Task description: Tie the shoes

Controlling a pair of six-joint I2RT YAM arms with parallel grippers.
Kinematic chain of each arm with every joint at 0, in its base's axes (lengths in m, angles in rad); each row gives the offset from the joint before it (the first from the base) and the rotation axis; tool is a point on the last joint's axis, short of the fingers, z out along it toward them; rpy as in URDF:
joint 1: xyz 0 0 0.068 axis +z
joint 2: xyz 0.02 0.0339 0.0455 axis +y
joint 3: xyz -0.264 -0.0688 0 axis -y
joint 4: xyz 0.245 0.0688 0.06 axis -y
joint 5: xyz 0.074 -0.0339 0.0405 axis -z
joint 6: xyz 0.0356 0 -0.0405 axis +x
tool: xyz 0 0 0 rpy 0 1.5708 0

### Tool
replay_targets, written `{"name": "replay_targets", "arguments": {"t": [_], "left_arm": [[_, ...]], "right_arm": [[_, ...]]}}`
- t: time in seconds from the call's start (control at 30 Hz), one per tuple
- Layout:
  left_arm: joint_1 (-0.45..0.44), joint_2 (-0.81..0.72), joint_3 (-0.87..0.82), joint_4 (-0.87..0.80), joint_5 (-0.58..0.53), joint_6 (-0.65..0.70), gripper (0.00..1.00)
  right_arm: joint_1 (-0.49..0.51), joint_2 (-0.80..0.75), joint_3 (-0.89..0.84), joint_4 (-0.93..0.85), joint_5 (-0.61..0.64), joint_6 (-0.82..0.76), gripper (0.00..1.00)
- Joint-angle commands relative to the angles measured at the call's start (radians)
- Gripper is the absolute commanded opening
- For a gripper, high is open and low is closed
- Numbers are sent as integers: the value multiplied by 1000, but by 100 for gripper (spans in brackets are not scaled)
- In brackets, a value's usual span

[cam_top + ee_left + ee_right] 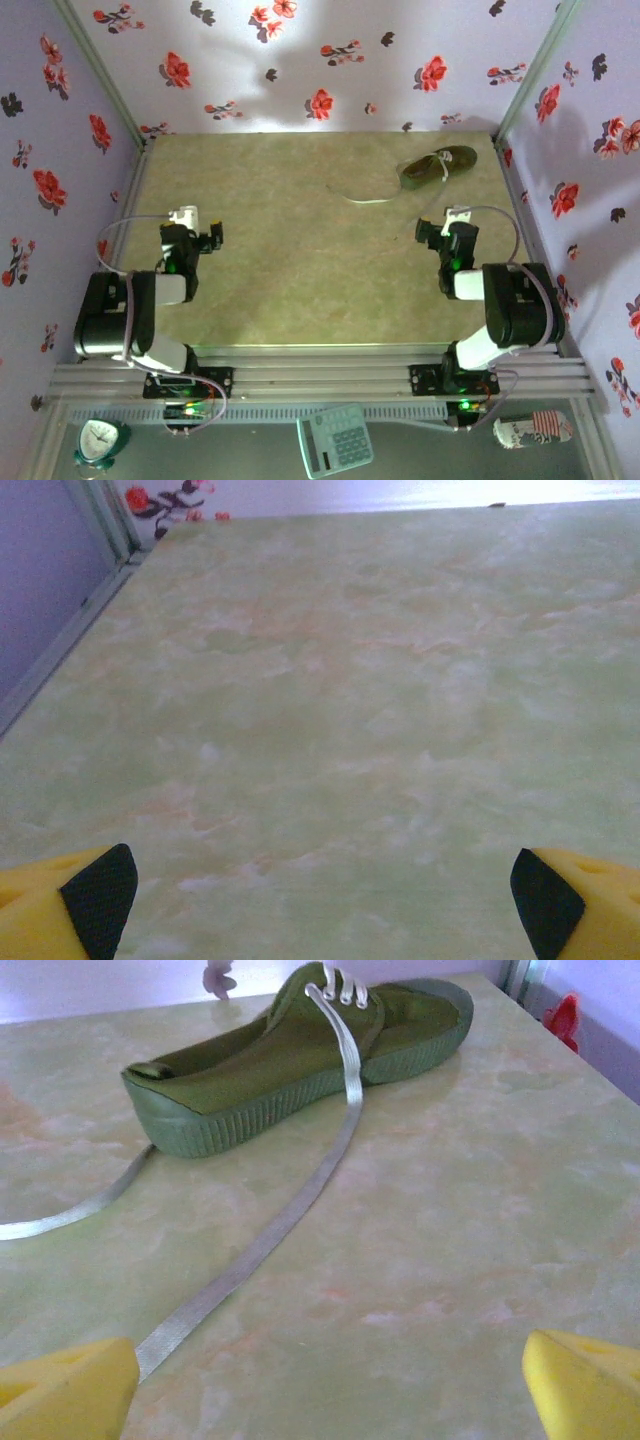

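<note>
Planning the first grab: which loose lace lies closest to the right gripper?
The lace running from the eyelets straight down to the right gripper, reaching its finger; the other lace trails sideways past the heel of the sneaker.

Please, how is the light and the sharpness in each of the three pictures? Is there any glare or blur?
Top external: a bright glare patch on the back wall, the shoe small but distinct. Left wrist: table soft, washed out at its far edge. Right wrist: shoe and white lace fairly sharp, even light.
</note>
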Motion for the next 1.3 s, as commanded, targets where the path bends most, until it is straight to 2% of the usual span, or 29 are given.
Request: {"name": "replay_targets", "arguments": {"t": [0.0, 0.07, 0.17, 0.23, 0.3, 0.43, 0.5, 0.53, 0.63, 0.73, 0.8, 0.93, 1.0, 1.07, 1.27], "left_arm": [[-57, -145, 1, -78, -129, 35, 100], [-75, -217, 49, -230, -194, -13, 100], [-78, -272, 129, -426, -255, -154, 100], [-78, -285, 178, -528, -260, -243, 100], [-76, -282, 253, -682, -259, -350, 100], [-75, -219, 371, -906, -220, -487, 100], [-75, -175, 380, -909, -170, -504, 100], [-81, -161, 382, -907, -151, -507, 100], [-149, -131, 403, -910, -173, -482, 100], [-257, -78, 466, -952, -229, -450, 100], [-333, -32, 521, -982, -248, -432, 100], [-442, 64, 630, -1026, -259, -419, 100], [-478, 109, 677, -1040, -251, -425, 100], [-503, 139, 704, -1035, -237, -428, 100], [-523, 220, 781, -1013, -163, -422, 100]], "right_arm": [[6, -167, -4, -96, -14, -11, 99], [7, -272, 10, -189, -24, 16, 99], [8, -396, 22, -265, -12, 134, 99], [7, -451, 50, -351, 22, 225, 99], [6, -483, 102, -507, 113, 342, 99], [5, -474, 167, -693, 175, 445, 99], [3, -437, 218, -817, 216, 533, 99], [3, -419, 234, -835, 202, 524, 99], [3, -374, 254, -842, 83, 496, 99], [5, -322, 296, -857, -81, 430, 99], [12, -273, 348, -904, -124, 402, 99], [48, -178, 473, -1034, -60, 349, 91], [52, -121, 551, -1110, 22, 376, 83], [52, -60, 636, -1167, 67, 408, 81], [52, 174, 913, -1276, 67, 511, 75]]}}
